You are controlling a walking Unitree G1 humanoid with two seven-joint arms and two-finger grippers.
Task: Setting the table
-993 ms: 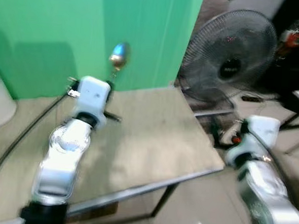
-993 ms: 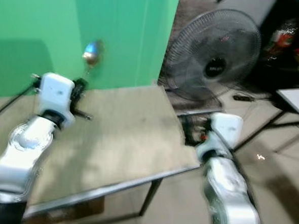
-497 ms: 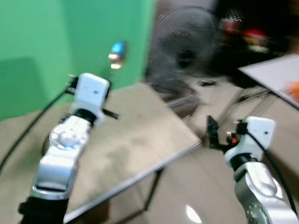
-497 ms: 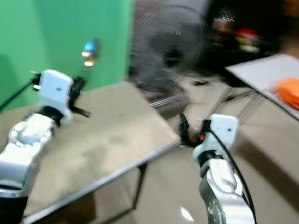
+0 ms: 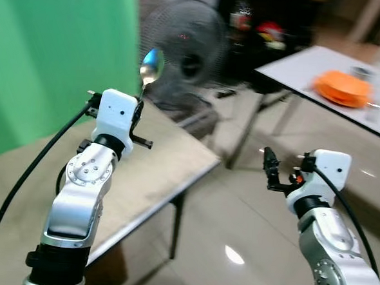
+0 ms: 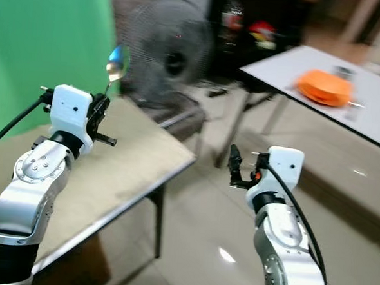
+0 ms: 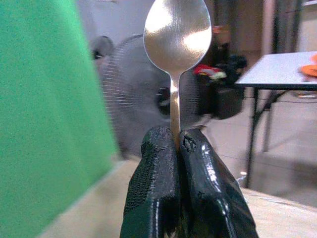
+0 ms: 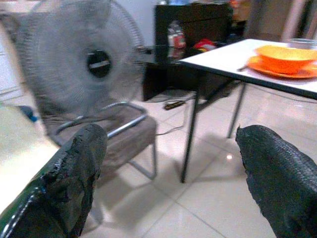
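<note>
Background blurred; left hand (image 7: 177,148) hides spoon (image 7: 177,29) handle.

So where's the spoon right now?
The spoon stands upright, its handle pinched in the left gripper, raised over the beige table on the robot's left, with the green wall and the fan behind it.

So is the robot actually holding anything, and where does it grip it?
The left gripper pinches a spoon by its handle, bowl up; the right gripper is open, empty.
</note>
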